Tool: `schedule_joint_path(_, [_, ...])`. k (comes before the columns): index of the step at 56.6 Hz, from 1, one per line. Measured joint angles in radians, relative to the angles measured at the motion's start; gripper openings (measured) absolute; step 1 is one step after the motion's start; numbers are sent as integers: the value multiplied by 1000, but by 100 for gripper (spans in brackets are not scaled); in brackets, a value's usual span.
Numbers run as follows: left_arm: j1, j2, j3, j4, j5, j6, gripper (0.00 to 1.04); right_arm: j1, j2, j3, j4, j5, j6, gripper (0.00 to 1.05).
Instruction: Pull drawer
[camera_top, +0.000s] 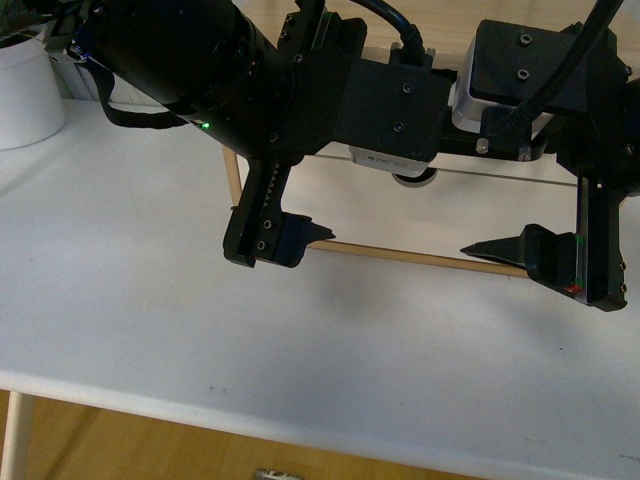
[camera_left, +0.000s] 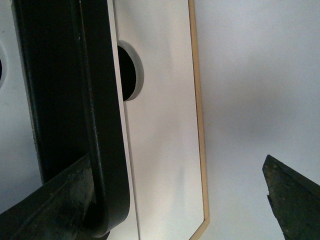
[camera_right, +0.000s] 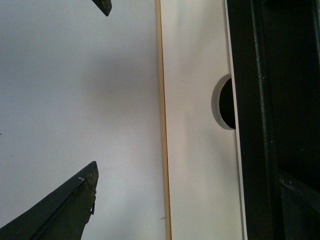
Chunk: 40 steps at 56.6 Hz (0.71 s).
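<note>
Since nothing is gripped yet, both arms hang low over the white table (camera_top: 150, 300), crowded at the drawer (camera_left: 160, 150), likely lining up on its front before closing. The drawer sits at the table's far middle, directly under the arm hardware in the front view. Its white panel faces both wrist cameras. A wood strip (camera_right: 163, 150) runs along one long edge next to bare table, and a half-round notch (camera_left: 131, 72) sits on the opposite edge.

The left gripper (camera_left: 178, 159) is spread wide and holds nothing. One finger (camera_left: 60, 200) overlaps a black band (camera_left: 75, 100) beside the notch. That band is probably the bar handle, though arm hardware cannot be ruled out. The other finger is out over the table. Judgement: it straddles so that closing would catch the bar.

The right gripper (camera_right: 100, 89) is also spread and empty. One finger is over bare table on the wood-strip side, the other at the black band. A white pot (camera_top: 25, 100) stands far left, well apart and not involved.
</note>
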Motion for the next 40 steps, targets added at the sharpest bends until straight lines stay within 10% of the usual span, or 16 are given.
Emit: schedule_joint_path(40, [-11,-49,-34,-59,-15,45,99,3,-21,29,-167,-33,-50,96])
